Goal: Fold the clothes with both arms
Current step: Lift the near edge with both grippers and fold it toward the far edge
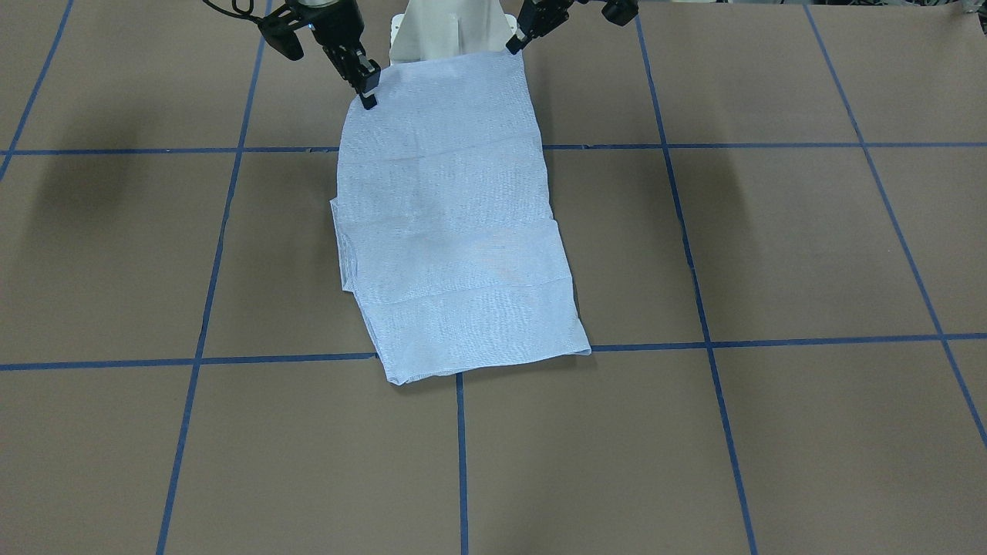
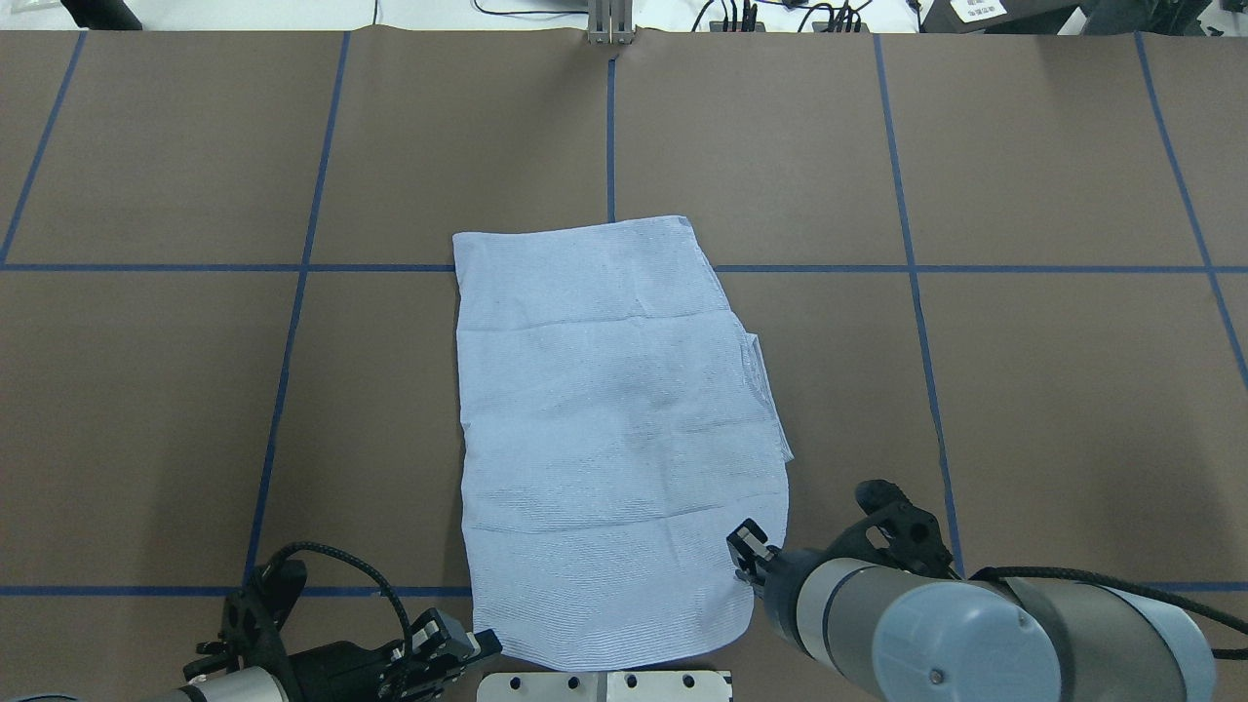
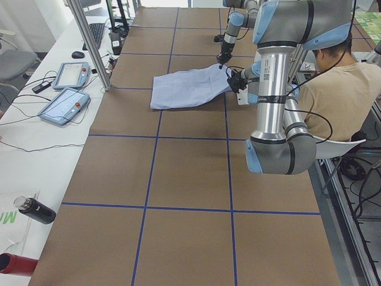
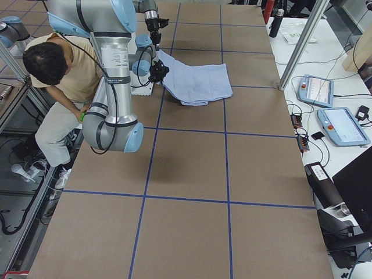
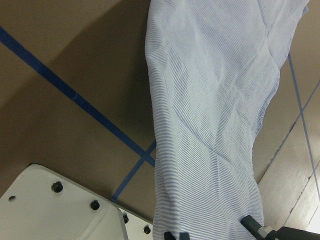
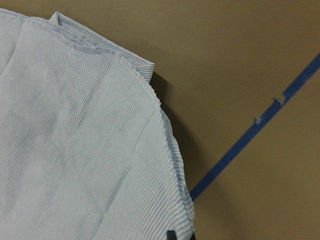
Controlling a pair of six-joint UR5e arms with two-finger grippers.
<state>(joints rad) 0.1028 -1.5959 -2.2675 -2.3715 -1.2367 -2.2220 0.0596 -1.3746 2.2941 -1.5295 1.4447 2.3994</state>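
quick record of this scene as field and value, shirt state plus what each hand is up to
garment: shirt, light blue-and-white fine stripes
shape: folded into one long panel, no sleeves spread out
position: middle of the table, running lengthwise away from the robot
near edge: reaches the white base plate
left hand: shut on the shirt's near left corner
right hand: shut on the near right corner
far end: lying flat, untouched
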